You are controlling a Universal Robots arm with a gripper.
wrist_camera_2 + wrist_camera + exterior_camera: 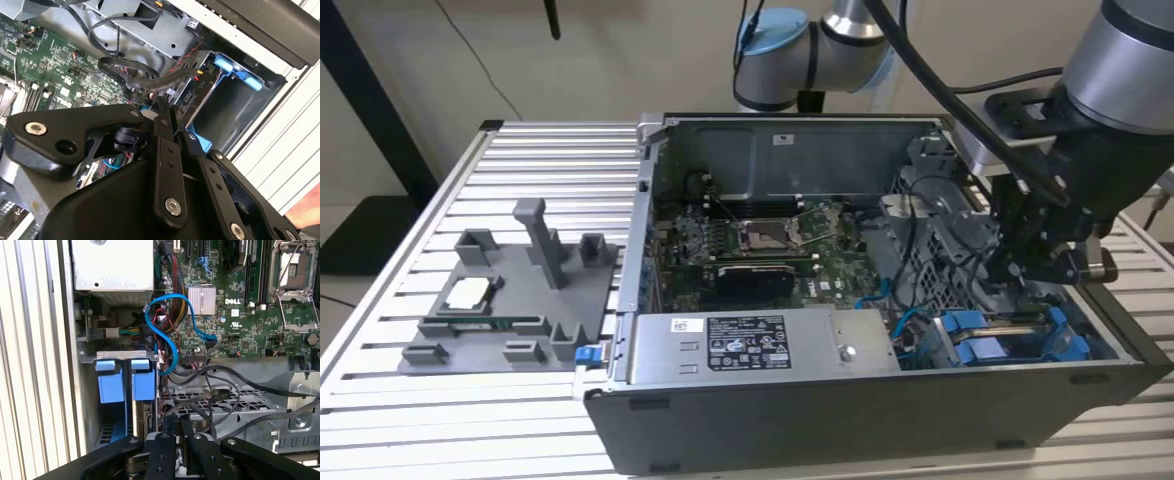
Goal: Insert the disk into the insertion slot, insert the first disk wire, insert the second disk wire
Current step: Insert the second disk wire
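Ribbed aluminium tabletop [440, 410] carries one open computer case [854, 420], lying on its side. Nearest in the exterior view, one grey power-supply box [761, 345] wears a white label, too small to read. Just toward the exterior view's right, two bright blue carriers [1014, 335] sit in the insertion slot [125, 405] of the drive cage; the disk [146, 415] shows edge-on between them in the first wrist view. The gripper [167, 112] hovers right over that corner, fingers [165, 440] drawn together to a slit, pinching a dark flat cable [145, 82]. Blue data cable [165, 330] loops alongside. Beyond, one motherboard [761, 245]. Off the case, one grey fixture tray [507, 300].
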